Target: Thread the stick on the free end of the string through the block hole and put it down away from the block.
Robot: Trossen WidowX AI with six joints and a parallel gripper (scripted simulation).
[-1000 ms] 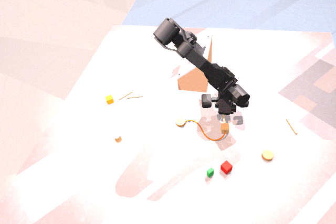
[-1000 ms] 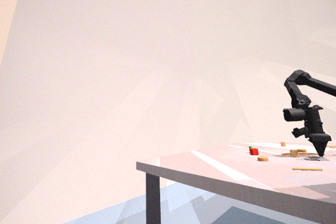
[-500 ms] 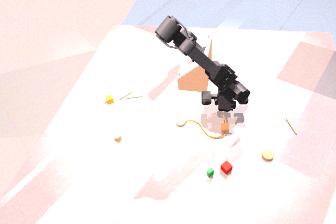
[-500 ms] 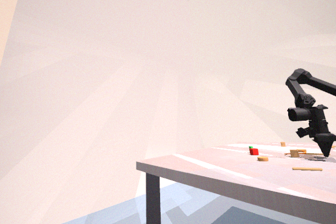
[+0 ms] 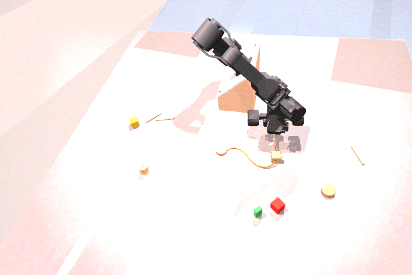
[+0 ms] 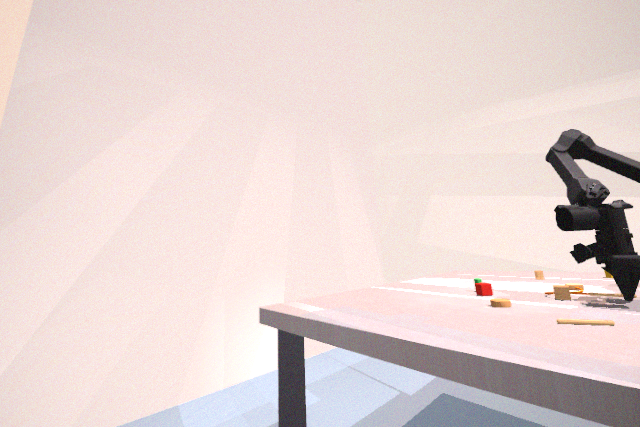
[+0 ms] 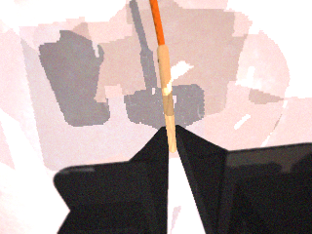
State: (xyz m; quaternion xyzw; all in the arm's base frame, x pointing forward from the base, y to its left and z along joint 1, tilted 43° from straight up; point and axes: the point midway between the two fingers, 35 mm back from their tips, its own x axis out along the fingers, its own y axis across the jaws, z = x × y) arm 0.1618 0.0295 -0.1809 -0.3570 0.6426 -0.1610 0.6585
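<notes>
My gripper is shut on the rear end of the wooden stick, low over the table. The orange string leaves the stick's other end. The holed wooden block stands on the table, apart from the fingers; the wrist view does not show it. String shows on both sides of the block, and the whole stick is outside on the gripper's side. The hole itself is hidden. The string curves on to the round button, left of the block.
A loose stick and a round disc lie right. A red cube and green block are in front. A small cylinder, yellow cube and two thin sticks lie left.
</notes>
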